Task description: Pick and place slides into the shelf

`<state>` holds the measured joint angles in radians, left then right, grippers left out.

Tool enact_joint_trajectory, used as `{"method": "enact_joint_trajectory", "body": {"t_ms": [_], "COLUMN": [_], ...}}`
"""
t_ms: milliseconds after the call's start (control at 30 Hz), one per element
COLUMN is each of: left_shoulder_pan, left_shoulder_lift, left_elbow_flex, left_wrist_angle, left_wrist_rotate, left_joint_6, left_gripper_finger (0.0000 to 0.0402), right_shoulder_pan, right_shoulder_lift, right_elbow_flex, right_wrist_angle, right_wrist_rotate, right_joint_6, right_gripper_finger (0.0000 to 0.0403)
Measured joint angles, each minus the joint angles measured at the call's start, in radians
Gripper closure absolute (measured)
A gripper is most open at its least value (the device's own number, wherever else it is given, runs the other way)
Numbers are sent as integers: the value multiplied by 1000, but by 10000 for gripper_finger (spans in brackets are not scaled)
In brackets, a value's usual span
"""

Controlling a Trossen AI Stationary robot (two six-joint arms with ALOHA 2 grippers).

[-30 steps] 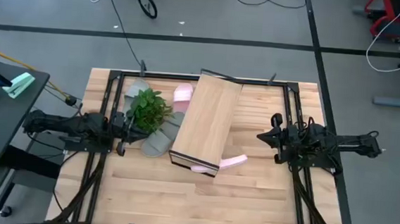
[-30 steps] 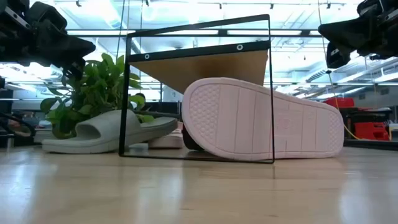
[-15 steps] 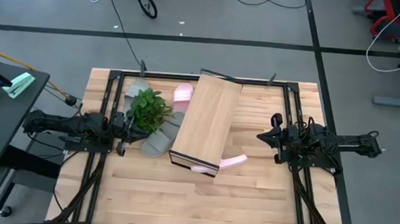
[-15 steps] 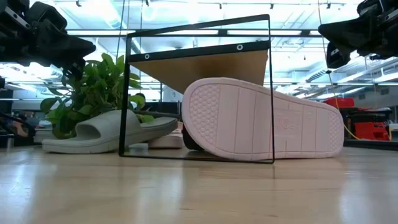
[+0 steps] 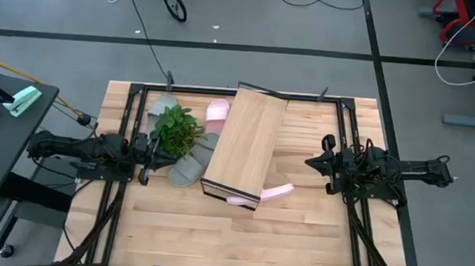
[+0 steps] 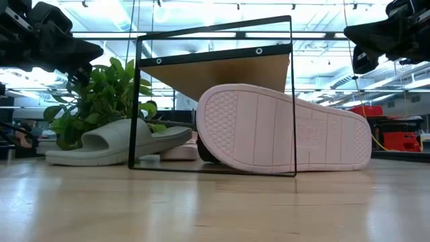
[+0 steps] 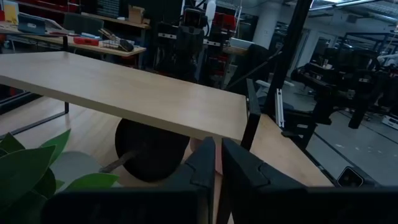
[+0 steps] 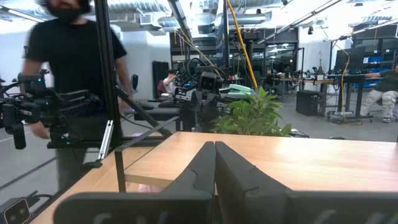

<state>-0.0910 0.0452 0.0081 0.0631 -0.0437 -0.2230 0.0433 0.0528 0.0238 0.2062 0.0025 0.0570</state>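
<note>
The light-wood shelf (image 5: pixel 246 146) stands slantwise mid-table; its dark frame (image 6: pixel 215 101) faces the low view. One pink slide (image 6: pixel 285 129) lies on its side under the shelf's near end, its toe (image 5: pixel 277 190) sticking out. A second pink slide (image 5: pixel 217 111) lies by the shelf's far-left side. One grey slide (image 5: pixel 188 166) rests on its sole left of the shelf, and another (image 5: pixel 162 104) lies behind the plant (image 5: pixel 176 129). My left gripper (image 5: pixel 151 150) hovers shut beside the plant. My right gripper (image 5: pixel 309 161) hovers shut right of the shelf.
The leafy plant stands between my left gripper and the shelf, over the grey slides. A dark rail frame (image 5: pixel 224 90) runs along the table's edges. Bare wood (image 5: pixel 230 241) lies on the near half. A person (image 8: pixel 74 81) stands beyond the table in the right wrist view.
</note>
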Motion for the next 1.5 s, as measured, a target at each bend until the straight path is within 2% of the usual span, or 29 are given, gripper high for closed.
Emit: {"method": "enact_joint_trajectory", "body": {"t_ms": [500,933,1300,1500], "left_shoulder_pan": [0,0,0,0], "left_shoulder_lift": [0,0,0,0], "left_elbow_flex": [0,0,0,0], "left_wrist_angle": [0,0,0,0], "left_wrist_rotate": [0,0,0,0], "left_joint_6": [0,0,0,0], "left_gripper_finger": [376,363,376,370], "right_shoulder_pan": [0,0,0,0], "right_shoulder_lift": [0,0,0,0], "right_elbow_flex": [0,0,0,0], "right_wrist_angle": [0,0,0,0], "right_wrist_rotate": [0,0,0,0], "right_joint_6": [0,0,0,0], "right_gripper_finger": [389,389,389,389]}}
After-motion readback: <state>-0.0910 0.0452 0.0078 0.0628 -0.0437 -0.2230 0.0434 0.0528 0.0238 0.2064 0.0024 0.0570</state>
